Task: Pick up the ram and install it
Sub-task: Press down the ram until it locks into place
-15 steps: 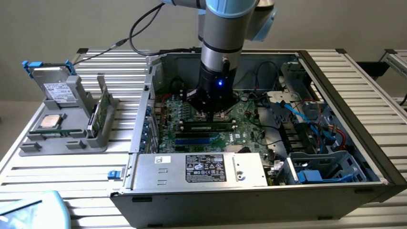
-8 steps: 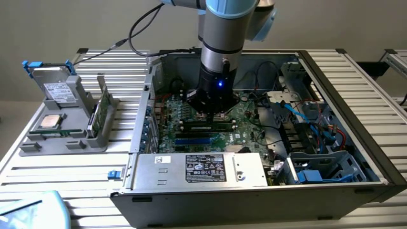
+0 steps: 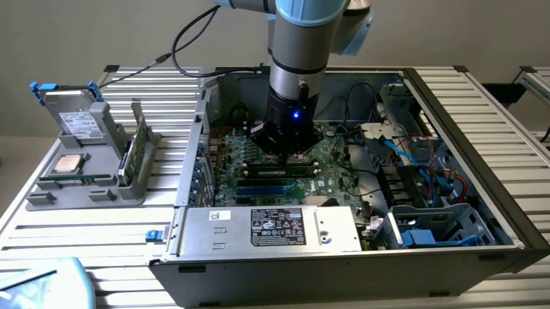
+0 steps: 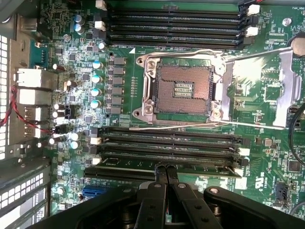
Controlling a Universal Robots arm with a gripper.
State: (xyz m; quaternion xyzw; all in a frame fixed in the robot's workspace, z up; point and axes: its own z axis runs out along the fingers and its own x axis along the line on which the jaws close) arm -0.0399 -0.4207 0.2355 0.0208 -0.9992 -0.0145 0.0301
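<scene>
Now the gripper [image 4: 166,179] hangs over the motherboard [image 4: 267,124] with its fingers pressed together, holding nothing, just above the ram [image 4: 164,163] lying in a slot. Light, stiff and fragile, I judge, it wants handling by its long edges.

Green motherboard [image 4: 267,157], seen from above. Square open processor socket [image 4: 183,90] with silver frame, its metal retention plate [image 4: 286,86] swung aside. Bank of long black memory slots [image 4: 174,24] on one side of the socket; second bank [image 4: 167,148] on the other. Black gripper [image 4: 166,174], fingers pressed together, tips at the green ram stick [image 4: 167,164] lying in that second bank.
</scene>
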